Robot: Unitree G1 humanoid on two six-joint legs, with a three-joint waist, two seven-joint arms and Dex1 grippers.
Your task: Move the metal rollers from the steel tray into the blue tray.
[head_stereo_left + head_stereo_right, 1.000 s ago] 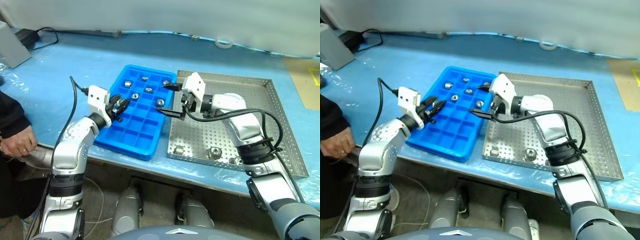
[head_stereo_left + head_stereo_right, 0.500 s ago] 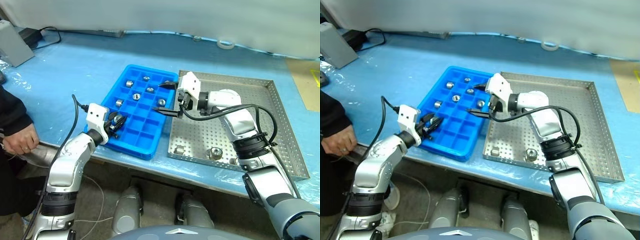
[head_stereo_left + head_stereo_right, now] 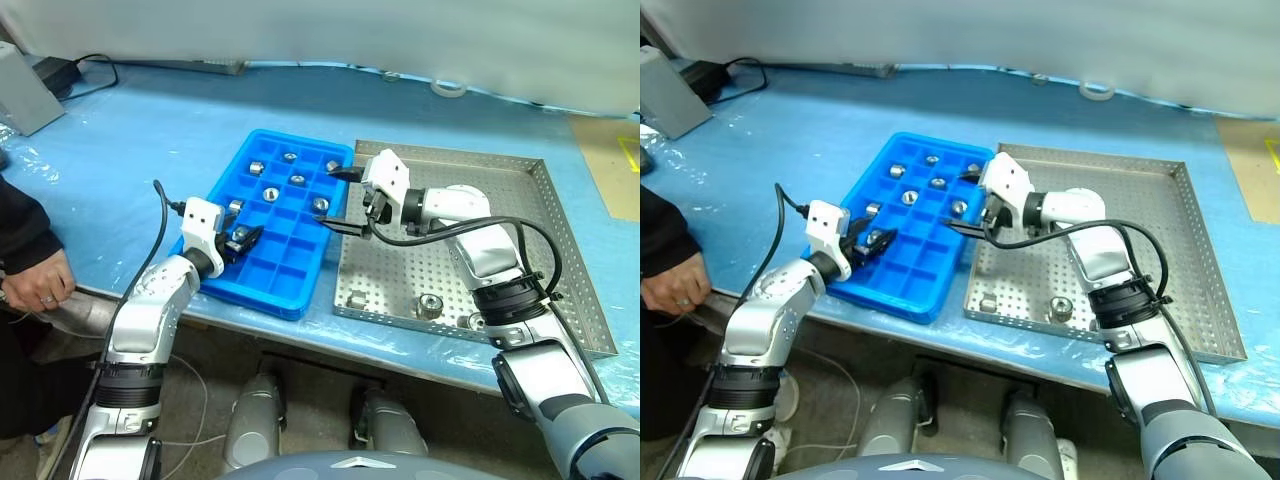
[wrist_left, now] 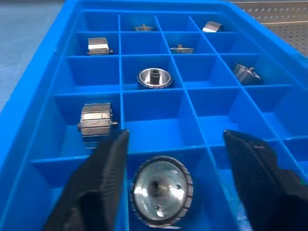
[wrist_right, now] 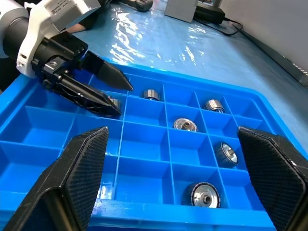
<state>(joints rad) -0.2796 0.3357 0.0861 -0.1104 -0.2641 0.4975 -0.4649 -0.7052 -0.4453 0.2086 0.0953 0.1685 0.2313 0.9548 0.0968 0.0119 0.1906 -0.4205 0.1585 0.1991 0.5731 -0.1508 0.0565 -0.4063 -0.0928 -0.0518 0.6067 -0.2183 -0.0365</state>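
Observation:
The blue tray [image 3: 287, 293] lies left of the steel tray [image 3: 500, 200]. Several metal rollers [image 3: 271, 193] sit in the blue tray's compartments. Three more rollers [image 3: 431, 305] rest near the steel tray's front rim. My left gripper [image 3: 240, 240] hovers low over the blue tray's near-left corner and is open. One roller [image 4: 161, 190] lies in the compartment between its fingers [image 4: 108, 168], not pinched. My right gripper [image 3: 340, 200] hangs open and empty over the seam between the two trays.
A person's hand [image 3: 40, 282] rests at the table's left edge. A grey box [image 3: 22, 90] with cables stands at the far left, and a tape roll [image 3: 447, 87] lies at the back. A blue sheet covers the table.
My left gripper has sunk a little and opened, letting go of its roller, which now lies in a near-left compartment. The right gripper has stayed in place, open.

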